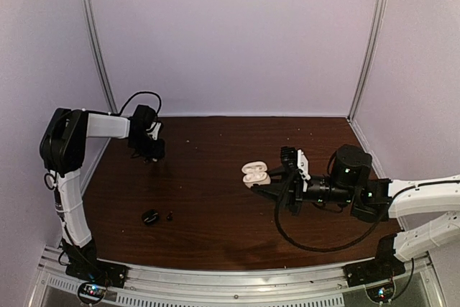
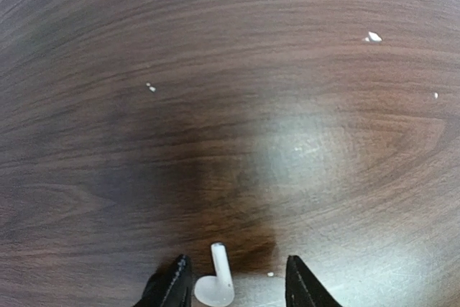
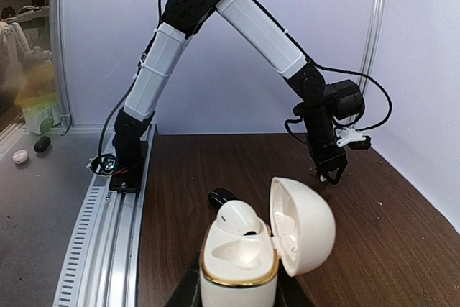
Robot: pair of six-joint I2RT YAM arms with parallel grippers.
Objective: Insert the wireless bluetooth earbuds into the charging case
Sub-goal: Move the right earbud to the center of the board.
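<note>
1. The right gripper is clenched on the white charging case, right of the middle of the tabletop, with the lid swung open.
2. Only the right wrist view shows the case's gold rim and a seated white earbud.
3. The left gripper is near the far left corner, its fingers released either side of a loose white earbud lying on the wood. Only the left wrist view shows this.
4. The top view alone shows a black case with a black earbud just beside it, toward the near left corner.

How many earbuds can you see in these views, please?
3: a white earbud seated in the open white case; a second white earbud within the left end effector; a tiny black earbud beside the black case. Others may be hidden.
</note>
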